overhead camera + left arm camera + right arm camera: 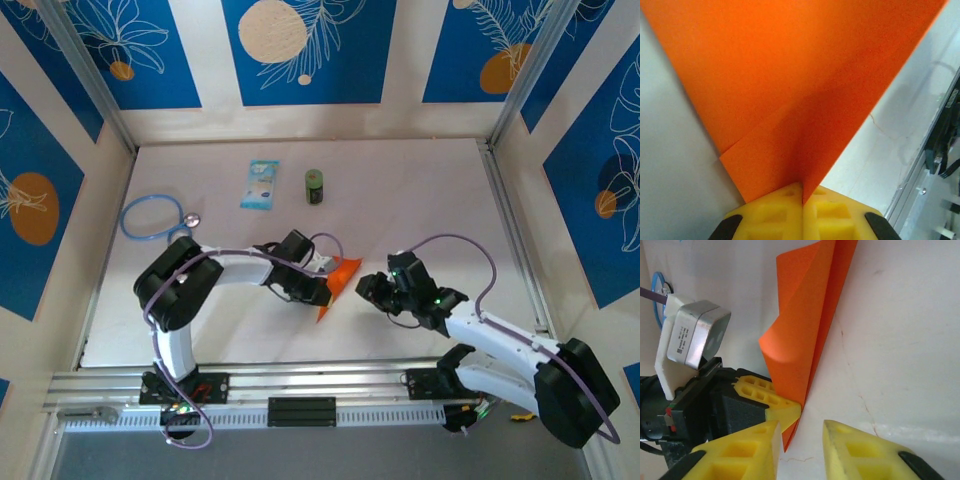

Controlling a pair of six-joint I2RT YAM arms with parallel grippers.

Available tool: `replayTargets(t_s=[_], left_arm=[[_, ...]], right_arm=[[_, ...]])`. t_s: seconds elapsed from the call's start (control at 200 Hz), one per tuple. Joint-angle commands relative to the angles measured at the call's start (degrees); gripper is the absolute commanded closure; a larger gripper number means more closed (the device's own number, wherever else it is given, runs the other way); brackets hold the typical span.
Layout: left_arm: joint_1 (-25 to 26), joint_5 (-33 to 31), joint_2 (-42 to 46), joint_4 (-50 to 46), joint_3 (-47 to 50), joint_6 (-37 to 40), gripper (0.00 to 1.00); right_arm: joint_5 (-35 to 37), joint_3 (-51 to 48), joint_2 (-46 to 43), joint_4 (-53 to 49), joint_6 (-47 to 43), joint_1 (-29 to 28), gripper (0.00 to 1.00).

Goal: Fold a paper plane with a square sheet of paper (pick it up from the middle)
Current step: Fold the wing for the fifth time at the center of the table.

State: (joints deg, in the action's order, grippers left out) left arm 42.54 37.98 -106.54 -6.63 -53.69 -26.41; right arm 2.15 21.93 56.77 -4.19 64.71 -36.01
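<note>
- Left gripper (802, 199) is clenched on the square sheet of paper (342, 277). Its yellow pads are pressed together with the sheet's crease sandwiched between them.
- The pinch sits right on the fold line, likely so the two layers cannot spring apart while the other arm works.
- The sheet is folded lengthwise, and both layers fan out away from the pinch. The left wrist view shows a diagonal flap edge on one layer. Judged partly folded, not yet a dart.
- The sheet stands on edge mid-table (430, 200), between the two grippers and tilted. Its lower tip is at or just above the surface; cannot tell which.
- Right gripper (801, 440) is released, jaws apart, nothing between them.
- The sheet's pointed lower tip lies beyond that gap and only looks close to the finger on the left of the right wrist view.
- Judgement: the right gripper is heading for the sheet's upper, free part while the left one anchors the sheet.
- Packet (260, 185) and can (315, 186) sit well apart at the far side and look uninvolved.
</note>
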Motion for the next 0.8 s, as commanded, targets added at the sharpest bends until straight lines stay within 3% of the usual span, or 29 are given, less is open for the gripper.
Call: replayTargets(t_s=[0.0,0.275,0.455,0.615,0.795], left_arm=[[-1.0,4.2,-1.4,3.2,0.9,-2.4,1.0],[-1.9,7.0,-2.0,8.7,3.2,-5.9,1.0],[-2.4,8.6,-2.2,12.8,4.6,-8.5,1.0],[-2.8,9.2,-2.2,16.0,6.5,-10.7,1.0],[-3.5,8.9,-1.6,17.7,8.4,-11.8,1.0]], right_arm=[[-2.7,-0.4,2.3,3.1,-2.2,-0.3,0.75],[-4.8,0.5,9.1,10.8,-4.4,-0.4,0.83],[-2.0,-0.3,11.5,16.7,-7.5,-0.8,0.84],[-6.0,2.8,14.6,16.1,-10.3,0.2,0.85],[-10.8,2.0,18.8,22.7,-9.0,2.2,0.86]])
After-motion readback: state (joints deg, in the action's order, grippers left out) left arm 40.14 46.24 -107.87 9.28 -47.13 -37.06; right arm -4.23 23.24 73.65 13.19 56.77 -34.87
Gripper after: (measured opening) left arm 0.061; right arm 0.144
